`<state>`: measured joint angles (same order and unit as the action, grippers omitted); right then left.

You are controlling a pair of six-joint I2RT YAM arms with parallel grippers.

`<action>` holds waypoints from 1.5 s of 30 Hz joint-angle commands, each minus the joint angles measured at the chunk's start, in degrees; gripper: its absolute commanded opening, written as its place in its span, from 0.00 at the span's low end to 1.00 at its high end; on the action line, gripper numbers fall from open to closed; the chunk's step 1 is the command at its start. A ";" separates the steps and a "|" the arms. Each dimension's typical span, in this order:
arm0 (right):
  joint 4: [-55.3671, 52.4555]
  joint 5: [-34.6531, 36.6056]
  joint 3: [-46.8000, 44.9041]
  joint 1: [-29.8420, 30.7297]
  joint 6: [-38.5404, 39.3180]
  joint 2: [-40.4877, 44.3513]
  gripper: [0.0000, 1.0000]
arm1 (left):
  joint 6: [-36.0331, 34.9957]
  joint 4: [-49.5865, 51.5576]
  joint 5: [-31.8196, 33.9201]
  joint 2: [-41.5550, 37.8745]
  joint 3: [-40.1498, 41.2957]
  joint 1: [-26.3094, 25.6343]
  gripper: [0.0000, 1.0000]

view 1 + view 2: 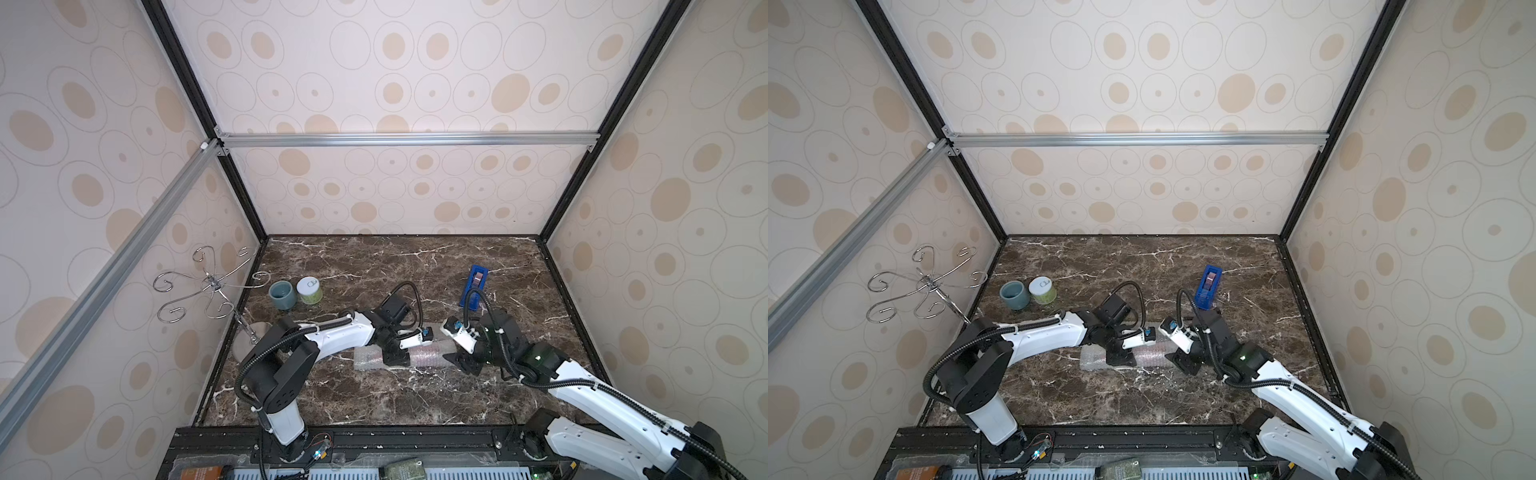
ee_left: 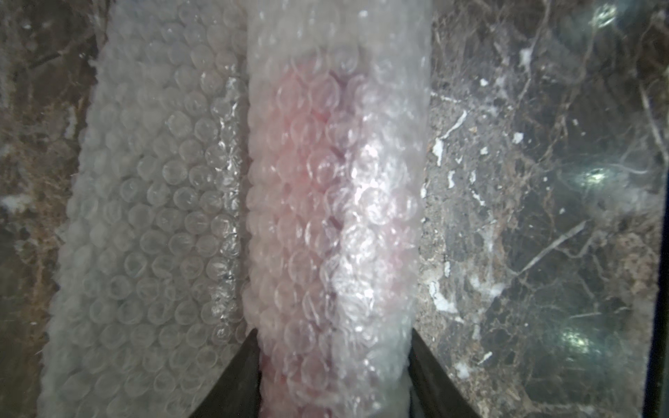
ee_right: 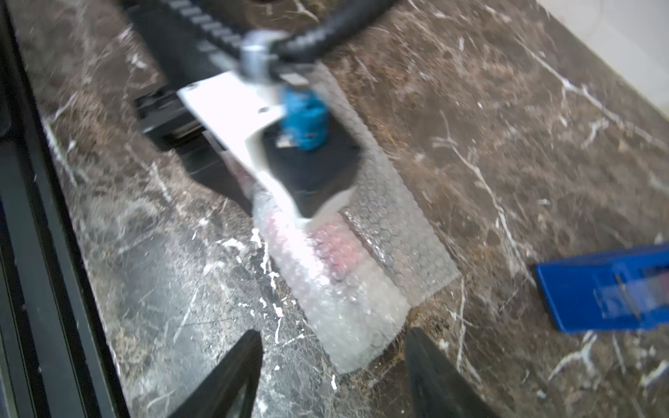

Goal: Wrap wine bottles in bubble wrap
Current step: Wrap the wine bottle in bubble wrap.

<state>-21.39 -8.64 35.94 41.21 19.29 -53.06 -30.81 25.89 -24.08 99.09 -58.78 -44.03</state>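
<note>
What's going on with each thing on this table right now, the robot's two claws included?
bottle: lying on its side, rolled inside the wrap.
bubble wrap: rolled round the bottle, one flap flat on the table.
left gripper: closed on the wrapped bottle.
right gripper: open, empty, at the roll's end.
tape dispenser: apart from both grippers.
cup: upright, open top.
jar: upright, lid on.

White arm links, black joints, ribbed black cables, dark tapered fingers
</note>
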 commanded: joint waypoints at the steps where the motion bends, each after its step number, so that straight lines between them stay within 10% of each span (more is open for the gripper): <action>1: -0.92 6.62 -0.86 6.51 9.22 -0.56 0.66 | 2.07 13.50 -8.55 5.26 3.03 0.10 0.30; 12: 9.37 21.07 0.35 18.63 21.95 -17.72 0.68 | 3.01 16.91 -14.63 8.19 1.48 2.95 0.28; 33: 20.42 29.23 3.49 19.52 28.78 -37.87 0.65 | 3.79 17.98 -16.89 9.60 -0.32 5.92 0.29; 45: 15.32 27.74 4.10 17.99 23.46 -39.43 0.31 | 1.37 16.96 -11.48 1.79 0.73 6.51 0.67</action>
<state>-0.73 19.66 40.03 61.17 48.73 -89.80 -28.10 32.47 -39.97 103.44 -61.25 -36.82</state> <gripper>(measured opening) 0.534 0.660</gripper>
